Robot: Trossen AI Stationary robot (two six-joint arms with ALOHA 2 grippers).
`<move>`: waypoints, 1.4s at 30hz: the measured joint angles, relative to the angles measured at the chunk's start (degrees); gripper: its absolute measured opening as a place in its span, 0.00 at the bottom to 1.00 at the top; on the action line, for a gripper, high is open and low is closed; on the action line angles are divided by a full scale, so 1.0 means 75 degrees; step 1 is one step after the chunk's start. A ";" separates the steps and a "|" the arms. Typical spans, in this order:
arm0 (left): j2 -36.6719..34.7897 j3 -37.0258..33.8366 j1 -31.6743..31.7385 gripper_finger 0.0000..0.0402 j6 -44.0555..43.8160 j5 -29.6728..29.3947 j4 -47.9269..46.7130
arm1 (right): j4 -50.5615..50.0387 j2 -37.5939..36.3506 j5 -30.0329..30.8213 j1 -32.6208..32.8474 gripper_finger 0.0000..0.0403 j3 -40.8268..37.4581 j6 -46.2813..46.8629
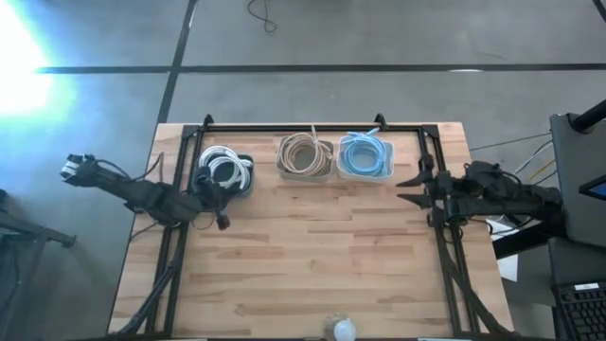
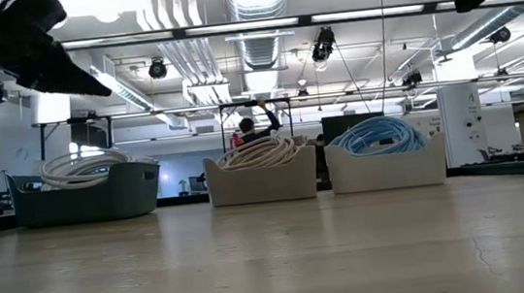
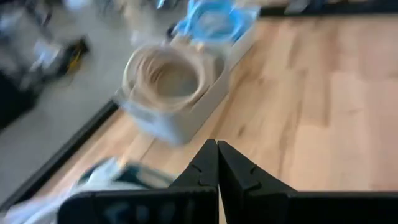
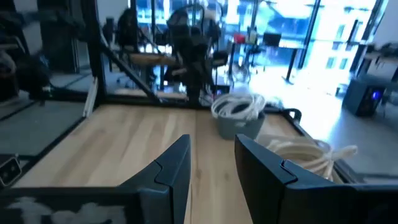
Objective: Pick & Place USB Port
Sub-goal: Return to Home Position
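So this one's looking like the park-the-arms bit. The left gripper [image 3: 217,147] is hanging with its fingers pressed together and nothing between them, just on the near side of the green bin [image 2: 83,202] at the far left. I'm thinking the trick is lifting it straight up first and only then swinging it out to the left. That way it isn't clipping the bin's rim or snagging a loop. The right gripper [image 4: 211,143] is waiting at the right edge of the table [image 1: 312,256], fingers spread apart and empty, well apart from the bins.

The cables are all sitting in a row along the far side. White cables [image 2: 74,168] are coiling in the green bin and heaping above its rim. Beige ones [image 2: 261,152] are filling the middle white bin [image 2: 261,186], and blue ones [image 2: 383,136] the right white bin [image 2: 387,172]. They're looking like loose, springy coils. The USB plugs are too small to make out, so I can't say where they're lying.
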 joint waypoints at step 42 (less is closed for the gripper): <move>-0.4245 -0.2965 0.0003 0.00 0.2904 0.0756 0.2951 | 0.0845 -0.1467 0.0061 -0.0001 0.29 -0.1995 0.0056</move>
